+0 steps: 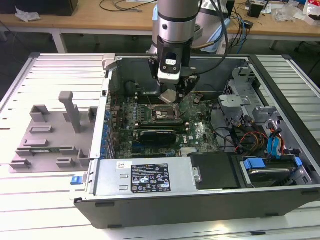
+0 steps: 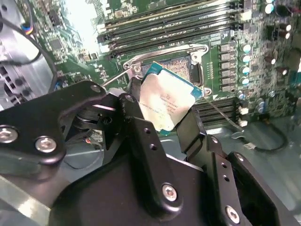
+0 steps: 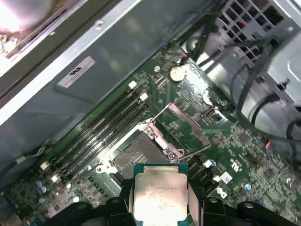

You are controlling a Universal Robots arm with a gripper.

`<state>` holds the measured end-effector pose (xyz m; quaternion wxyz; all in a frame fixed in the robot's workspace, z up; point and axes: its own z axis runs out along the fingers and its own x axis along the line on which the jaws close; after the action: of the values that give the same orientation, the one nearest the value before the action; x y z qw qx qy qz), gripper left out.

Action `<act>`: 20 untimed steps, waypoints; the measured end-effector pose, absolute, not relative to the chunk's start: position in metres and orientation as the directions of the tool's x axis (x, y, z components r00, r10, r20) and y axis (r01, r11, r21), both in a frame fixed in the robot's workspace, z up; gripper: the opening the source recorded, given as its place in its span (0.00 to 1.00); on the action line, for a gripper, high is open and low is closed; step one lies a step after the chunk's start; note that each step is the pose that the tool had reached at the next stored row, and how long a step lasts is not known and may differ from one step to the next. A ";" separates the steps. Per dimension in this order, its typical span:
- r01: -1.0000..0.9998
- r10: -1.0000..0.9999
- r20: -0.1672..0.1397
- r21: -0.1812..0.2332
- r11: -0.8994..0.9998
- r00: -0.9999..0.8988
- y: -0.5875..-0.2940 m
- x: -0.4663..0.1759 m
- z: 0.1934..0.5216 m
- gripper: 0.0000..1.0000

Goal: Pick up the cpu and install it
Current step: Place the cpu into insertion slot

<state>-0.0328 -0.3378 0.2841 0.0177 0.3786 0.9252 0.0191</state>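
Note:
The cpu (image 1: 168, 96), a small square chip with a pale silvery top, hangs tilted inside the open computer case, and my gripper (image 1: 171, 91) is shut on it by two opposite edges. It sits a little above the dark socket frame (image 1: 165, 114) on the green motherboard. In the second wrist view the cpu (image 2: 167, 101) lies between the black fingers (image 2: 138, 122), over the open socket (image 2: 181, 66) with its metal bracket. In the first wrist view the cpu (image 3: 160, 193) is just short of the socket (image 3: 138, 153), whose load plate (image 3: 188, 125) is swung open.
A grey moulded tray (image 1: 50, 130) lies on the slatted table at the exterior view's left. A long black card (image 1: 157, 134) stands just before the socket. Memory slots (image 2: 178, 28) run beside it. The power supply (image 1: 145, 176), drive bays and cables (image 1: 260, 140) crowd the case's front and right.

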 end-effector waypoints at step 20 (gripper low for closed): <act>0.994 0.995 -0.018 0.049 0.101 -0.100 -0.338 -0.033 0.282 0.55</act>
<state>-0.0328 -0.3378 0.2821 0.0232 0.6705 0.7415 0.0119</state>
